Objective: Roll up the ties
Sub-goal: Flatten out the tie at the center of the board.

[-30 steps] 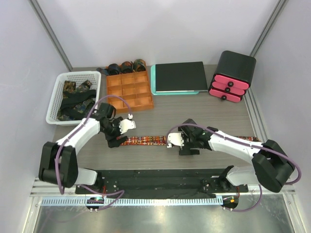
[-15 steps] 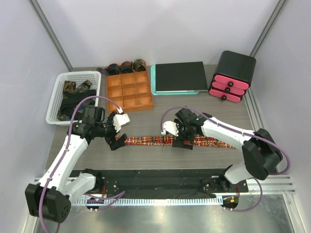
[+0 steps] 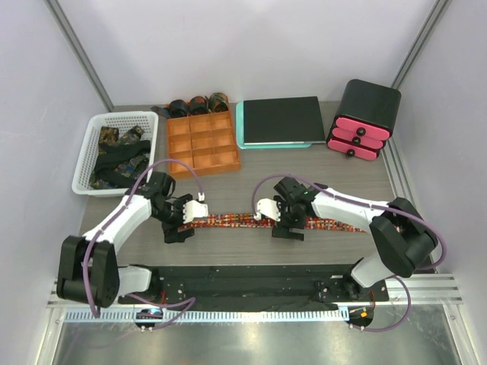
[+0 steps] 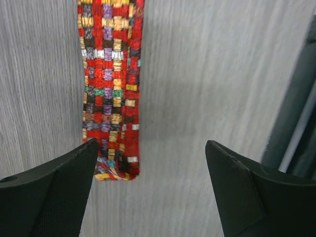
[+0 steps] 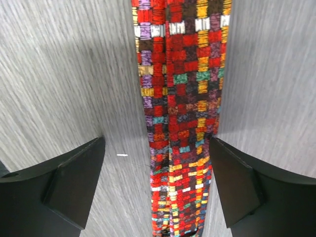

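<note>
The red-orange check tie [image 3: 228,220] lies flat and unrolled across the table, left to right. Its narrow end [image 4: 111,98] stops just inside my left gripper [image 4: 150,192], close to the left finger [image 4: 49,197]. That gripper [image 3: 183,220] is open and holds nothing. My right gripper [image 3: 278,220] hovers over the middle of the tie, also open. In the right wrist view the tie [image 5: 180,123] runs between its fingers [image 5: 64,187], nearer the right one, ungripped. Dark rolled ties [image 3: 198,104] sit behind the orange tray. More dark ties [image 3: 118,156] lie loose in the white basket.
The orange compartment tray [image 3: 203,142] stands at the back left beside the white basket [image 3: 87,152]. A black notebook on a teal pad [image 3: 280,120] and a black drawer unit with pink drawers [image 3: 364,120] are at the back right.
My left gripper has dropped slightly toward the near edge at the tie's left end and its arm has swung. The right gripper has slid a little left along the tie. The tie stays flat.
</note>
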{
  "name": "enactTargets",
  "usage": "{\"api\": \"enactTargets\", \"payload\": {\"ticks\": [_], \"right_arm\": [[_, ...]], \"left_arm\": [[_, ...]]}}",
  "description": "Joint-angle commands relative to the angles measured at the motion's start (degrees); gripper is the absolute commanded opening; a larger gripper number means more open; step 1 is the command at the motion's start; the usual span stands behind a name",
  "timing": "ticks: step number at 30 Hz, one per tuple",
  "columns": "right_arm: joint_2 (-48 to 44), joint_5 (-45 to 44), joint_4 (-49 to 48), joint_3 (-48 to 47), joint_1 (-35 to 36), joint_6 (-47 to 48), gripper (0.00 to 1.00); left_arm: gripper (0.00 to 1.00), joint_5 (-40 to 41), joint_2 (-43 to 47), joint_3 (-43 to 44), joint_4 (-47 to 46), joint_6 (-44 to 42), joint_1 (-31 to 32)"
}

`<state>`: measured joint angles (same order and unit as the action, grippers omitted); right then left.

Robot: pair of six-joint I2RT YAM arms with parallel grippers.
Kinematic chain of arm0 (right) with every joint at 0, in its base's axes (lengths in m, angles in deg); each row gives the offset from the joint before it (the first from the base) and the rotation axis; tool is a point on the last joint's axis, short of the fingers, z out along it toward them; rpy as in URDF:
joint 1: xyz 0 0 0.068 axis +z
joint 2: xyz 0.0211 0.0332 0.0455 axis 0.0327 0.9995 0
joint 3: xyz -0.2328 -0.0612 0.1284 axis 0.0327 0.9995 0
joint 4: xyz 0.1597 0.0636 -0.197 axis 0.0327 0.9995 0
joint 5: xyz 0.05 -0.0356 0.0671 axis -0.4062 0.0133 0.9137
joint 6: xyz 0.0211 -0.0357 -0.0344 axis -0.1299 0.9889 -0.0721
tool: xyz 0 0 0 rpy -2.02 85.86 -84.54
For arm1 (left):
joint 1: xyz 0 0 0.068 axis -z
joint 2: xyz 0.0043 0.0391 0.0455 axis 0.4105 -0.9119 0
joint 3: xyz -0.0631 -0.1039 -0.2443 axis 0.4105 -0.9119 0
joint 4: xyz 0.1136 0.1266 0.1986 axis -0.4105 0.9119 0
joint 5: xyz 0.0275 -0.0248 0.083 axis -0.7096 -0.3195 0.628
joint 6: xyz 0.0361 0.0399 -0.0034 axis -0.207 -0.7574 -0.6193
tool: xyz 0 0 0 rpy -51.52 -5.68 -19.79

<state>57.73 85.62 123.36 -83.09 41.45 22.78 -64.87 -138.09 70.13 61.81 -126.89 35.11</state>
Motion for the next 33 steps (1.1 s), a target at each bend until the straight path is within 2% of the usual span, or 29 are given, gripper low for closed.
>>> {"api": "enactTargets", "payload": {"ticks": [1, 4, 11, 13, 14, 17, 22, 27, 30, 33], "right_arm": [[1.68, -3.47, -3.59, 4.26, -1.60, 3.53, 0.95], [-1.65, -3.30, -1.14, 5.76, -5.10, 5.02, 1.00], [-7.37, -3.03, 7.83, 7.25, -17.49, 14.33, 1.00], [-8.07, -3.73, 8.80, 8.57, -19.26, 16.88, 0.95], [-8.51, -4.00, 8.89, 9.88, -20.75, 19.68, 0.88], [-8.26, -4.88, 8.54, 12.08, -23.92, 26.17, 0.77], [-4.66, -7.41, 4.68, 12.53, -32.97, 35.78, 0.70], [1.67, -8.13, 3.71, 6.91, -38.68, 42.36, 0.63], [2.12, -8.92, 3.88, 6.11, -42.11, 46.23, 0.64], [0.72, -8.49, 5.02, 5.94, -42.74, 47.12, 0.75]], "left_arm": [[0.88, 2.46, -5.10, 2.82, -4.32, -5.70, -1.12], [0.87, 2.63, -7.65, 3.87, -5.11, -6.58, -1.21], [0.83, 2.81, -12.22, 4.05, -5.91, -7.98, -1.29], [0.80, 2.02, -13.54, 4.22, -5.82, -8.60, -1.29], [0.75, 1.84, -14.07, 4.57, -5.64, -8.43, -0.95], [0.63, 1.84, -15.74, 5.72, -4.68, -7.38, 0.72], [0.54, 1.84, -17.15, 5.90, -4.85, -4.48, 4.76], [0.48, 3.51, -19.08, 6.86, -6.17, 0.09, 8.72], [0.47, 2.46, -19.52, 8.62, -6.17, 2.82, 10.21], [0.47, 2.20, -19.87, 9.67, -5.99, 4.40, 11.71]]}}
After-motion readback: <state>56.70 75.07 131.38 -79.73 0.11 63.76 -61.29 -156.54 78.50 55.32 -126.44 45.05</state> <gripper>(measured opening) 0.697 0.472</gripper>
